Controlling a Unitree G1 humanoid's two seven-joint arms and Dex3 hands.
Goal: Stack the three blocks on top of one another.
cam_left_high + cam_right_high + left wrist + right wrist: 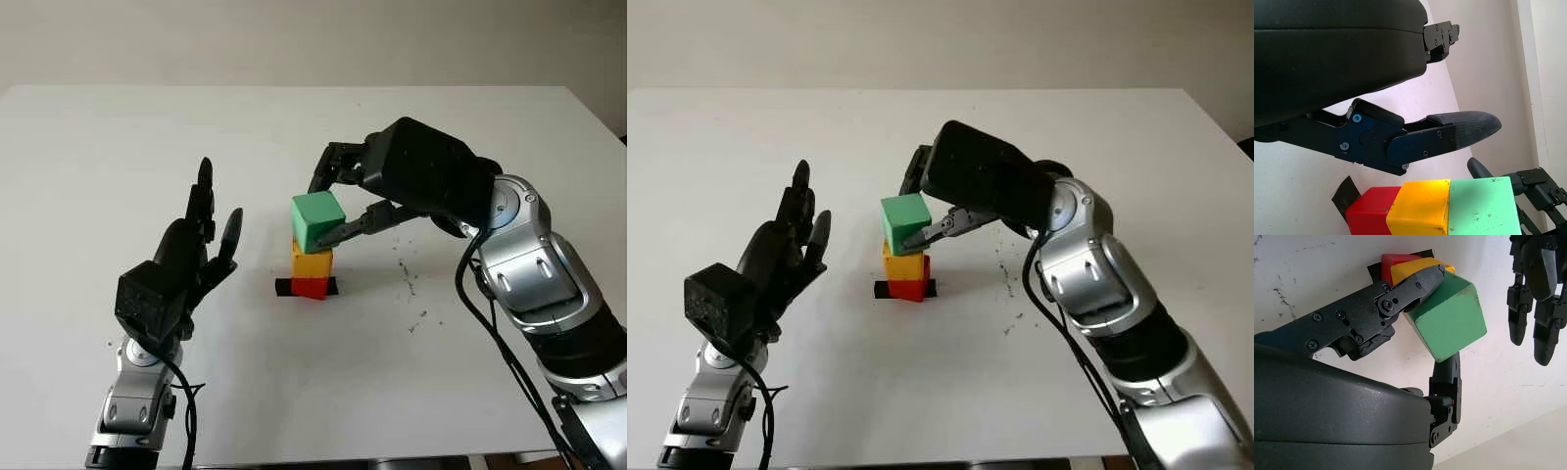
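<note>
three-block stack near the middle of the white table (118, 127): red block (311, 287) at the bottom on a patch of black tape (284, 286), yellow block (312, 261) on it, green block (317, 219) on top, sitting slightly askew. the right hand (338, 201) reaches in from the right with its fingers (1415, 284) closed against the sides of the green block. the left hand (191, 250) is raised just left of the stack, open and holding nothing.

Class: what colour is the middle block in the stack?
Yellow: the middle block, clearest in the left eye view.
</note>
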